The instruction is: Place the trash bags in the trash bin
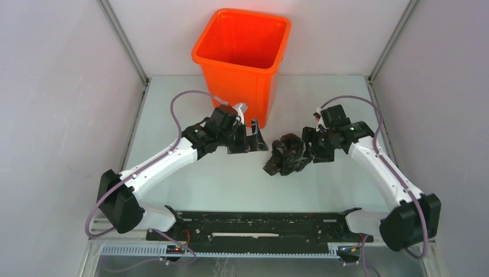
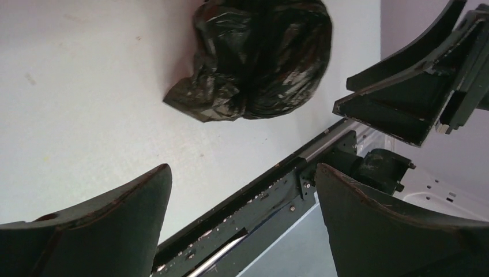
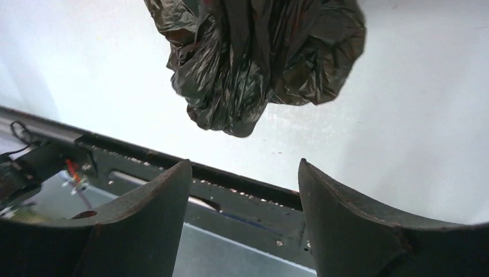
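The black trash bag (image 1: 286, 154) lies crumpled into a loose, glossy wad on the table (image 1: 219, 184), between the two hands and outside the bin, so the main work of the task is not yet done. The right hand (image 3: 245, 164) is the nearer one. In its wrist view the two fingers stand wide apart with nothing between them, and the bag sits just beyond the fingertips. From above, this hand looks to be right against the bag's edge, though I cannot tell whether it touches the film. The left hand (image 2: 242, 173) is likewise spread open and empty, a little farther off, with bare table between its fingertips and the bag. The bright orange trash bin (image 1: 242, 52) stands upright with its mouth open, just behind the left hand and, from the right hand, beyond the bag. As far as the top view sees in, nothing lies inside it. By my reading no part of the task is complete, since neither hand has a hold on the bag. What remains is to close on the wad, lift it off the table, carry it over the rolled rim and let it go inside. The film is slack, so trailing folds may hang over the rim and need tucking in.
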